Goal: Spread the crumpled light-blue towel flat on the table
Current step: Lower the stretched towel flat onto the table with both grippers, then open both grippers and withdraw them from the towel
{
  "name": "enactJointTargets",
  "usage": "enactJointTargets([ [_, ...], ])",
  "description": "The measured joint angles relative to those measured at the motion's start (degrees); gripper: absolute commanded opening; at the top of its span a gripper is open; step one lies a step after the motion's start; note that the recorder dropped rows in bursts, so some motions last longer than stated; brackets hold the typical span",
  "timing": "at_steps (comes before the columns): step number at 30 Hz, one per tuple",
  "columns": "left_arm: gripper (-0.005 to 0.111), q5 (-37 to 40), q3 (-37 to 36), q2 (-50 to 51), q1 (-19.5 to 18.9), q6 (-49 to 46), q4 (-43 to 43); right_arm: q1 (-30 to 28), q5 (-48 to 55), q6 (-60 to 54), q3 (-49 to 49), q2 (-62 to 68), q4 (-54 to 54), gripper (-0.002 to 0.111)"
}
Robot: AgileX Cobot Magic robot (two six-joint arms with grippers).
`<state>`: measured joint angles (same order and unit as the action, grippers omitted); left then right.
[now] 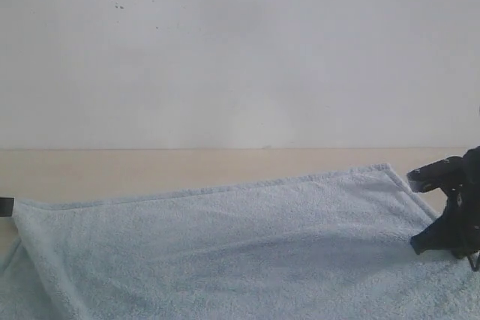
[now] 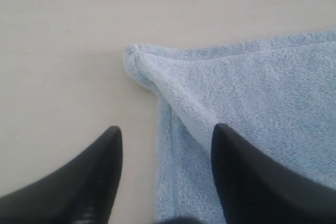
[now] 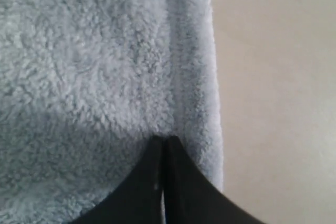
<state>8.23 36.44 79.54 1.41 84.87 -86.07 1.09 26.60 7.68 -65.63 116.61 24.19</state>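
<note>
Fingers (image 3: 181, 187) of the right gripper (image 3: 164, 141) are pressed together, pinching the towel (image 1: 240, 237) at its hem. The left gripper (image 2: 168, 127) stands wide open, holding nothing, above the towel's folded corner on the table (image 1: 112, 170).

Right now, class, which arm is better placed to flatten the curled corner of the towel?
Left, probably. The left pincer is open astride the edge of the towel, with the curled corner just beyond its tips. The right pincer is shut on the opposite hem, away from that corner.
</note>
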Motion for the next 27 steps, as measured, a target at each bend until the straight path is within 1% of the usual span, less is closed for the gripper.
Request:
enactJointTargets([
  [4, 0.049, -0.1, -0.1, 0.0, 0.0, 0.0, 0.0, -6.5, 1.9, 3.1, 3.2, -2.6, -0.1, 0.0],
  [6, 0.049, -0.8, -1.0, 0.0, 0.0, 0.0, 0.0, -8.0, 2.2, 3.5, 6.4, -5.1, 0.0, 0.0],
  [8, 0.049, -2.2, -2.0, 0.0, 0.0, 0.3, 0.0, -8.6, 2.6, 3.8, 8.0, -8.0, -0.9, 0.0],
  [10, 0.049, -4.5, -2.7, 0.0, 0.0, 0.4, 0.0, -8.7, 1.6, 3.9, 8.0, -11.3, -3.7, 0.0],
  [12, 0.049, -5.8, -3.2, 0.0, 0.0, 0.5, 0.0, -8.7, -0.4, 1.4, 8.1, -15.3, -8.2, 0.0],
  [14, 0.049, -6.1, -3.2, 0.0, 0.0, 0.5, 0.0, -7.5, -2.4, -4.2, 8.1, -19.9, -15.1, 0.0],
  [16, 0.049, -7.1, -3.2, 0.0, 0.0, 0.9, 0.0, -4.0, -2.8, -10.9, 8.1, -23.5, -20.8, 0.0],
  [17, 0.049, -7.6, -3.2, -0.1, 0.0, 1.1, 0.0, -0.9, -2.7, -14.5, 8.1, -24.6, -22.5, 0.0],
  [19, 0.049, -7.9, -3.3, -0.8, 0.0, 1.2, 0.0, 2.5, -3.1, -16.6, 8.8, -25.8, -23.6, 0.0],
  [22, 0.047, -7.9, -3.4, -3.3, 0.0, 1.3, 0.0, 5.9, -6.0, -17.4, 11.4, -29.2, -24.2, 0.0],
  [24, 0.038, -7.9, -3.4, -5.8, 0.0, 1.3, 0.0, 7.1, -8.8, -17.2, 13.9, -32.4, -24.2, 0.0],
  [25, 0.024, -7.9, -3.4, -7.5, 0.0, 1.3, 0.0, 7.4, -10.2, -17.0, 15.5, -34.5, -24.2, 0.0],
  [26, 0.016, -7.9, -3.5, -11.2, 0.0, 1.4, 0.0, 7.5, -12.6, -16.9, 19.1, -38.9, -24.6, 0.0],
  [27, 0.004, -7.9, -3.6, -13.3, 0.0, 1.4, 0.0, 7.5, -13.7, -16.8, 21.1, -41.5, -24.6, 0.0],
])
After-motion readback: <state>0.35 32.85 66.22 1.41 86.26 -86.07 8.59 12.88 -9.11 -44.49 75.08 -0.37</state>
